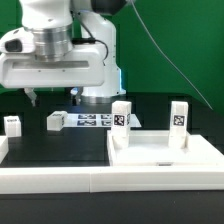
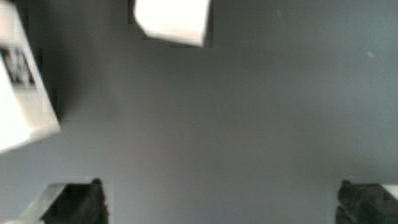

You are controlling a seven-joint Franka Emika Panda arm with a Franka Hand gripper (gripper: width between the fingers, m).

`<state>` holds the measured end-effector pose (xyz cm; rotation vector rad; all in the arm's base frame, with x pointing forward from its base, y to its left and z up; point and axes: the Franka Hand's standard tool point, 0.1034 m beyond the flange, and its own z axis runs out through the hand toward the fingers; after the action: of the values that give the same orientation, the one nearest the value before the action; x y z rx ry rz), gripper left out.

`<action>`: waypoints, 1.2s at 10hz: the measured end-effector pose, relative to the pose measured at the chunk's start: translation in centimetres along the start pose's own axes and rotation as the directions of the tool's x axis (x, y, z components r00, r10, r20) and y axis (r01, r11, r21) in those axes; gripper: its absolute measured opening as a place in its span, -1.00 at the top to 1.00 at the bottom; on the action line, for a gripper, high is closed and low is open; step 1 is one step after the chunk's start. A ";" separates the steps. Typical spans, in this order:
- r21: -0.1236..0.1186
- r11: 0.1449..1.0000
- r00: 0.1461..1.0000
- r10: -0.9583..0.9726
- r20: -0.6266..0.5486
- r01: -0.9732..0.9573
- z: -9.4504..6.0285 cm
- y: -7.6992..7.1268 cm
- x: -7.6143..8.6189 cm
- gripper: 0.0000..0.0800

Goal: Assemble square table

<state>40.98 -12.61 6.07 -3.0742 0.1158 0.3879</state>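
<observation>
Tool (image 2: 217,204) spread, empty, over dark counter (image 1: 70,142); white plastic square tray-like tabletop (image 1: 165,152) holds two upright pegs (image 1: 121,115); short white tagged peg leg (image 1: 55,120) lies toward the exterior view's left of it; an off-centre descent could knock it rolling.

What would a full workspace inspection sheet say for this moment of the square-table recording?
Surface: black table, bare under the wrist camera.
Job's things: table top at the exterior view's right; first leg and second leg stand upright at its far edge; third leg and fourth leg sit loose on the table.
Clutter: marker board; long white rail in front.
Grippers: gripper open, holding nothing.
Cables: thin cable behind the arm.
Surroundings: green backdrop.
</observation>
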 end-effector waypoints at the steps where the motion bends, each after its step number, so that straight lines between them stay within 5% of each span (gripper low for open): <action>1: 0.010 0.999 0.999 0.031 0.011 -0.031 0.9 0.1 -1.1 -0.62; 3: 0.064 0.993 0.992 0.093 0.081 -0.098 1.9 0.0 -2.4 -0.62; 6: 0.062 0.994 0.992 0.081 0.097 -0.088 2.0 -0.1 -2.3 -0.62; 8: 0.096 0.990 0.965 0.076 0.253 -0.104 2.4 0.0 -2.6 -0.62; 12: 0.108 0.985 0.870 0.068 0.488 -0.137 3.8 0.4 -2.5 -0.62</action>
<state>37.57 -12.61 3.00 -2.7374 0.2740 1.0880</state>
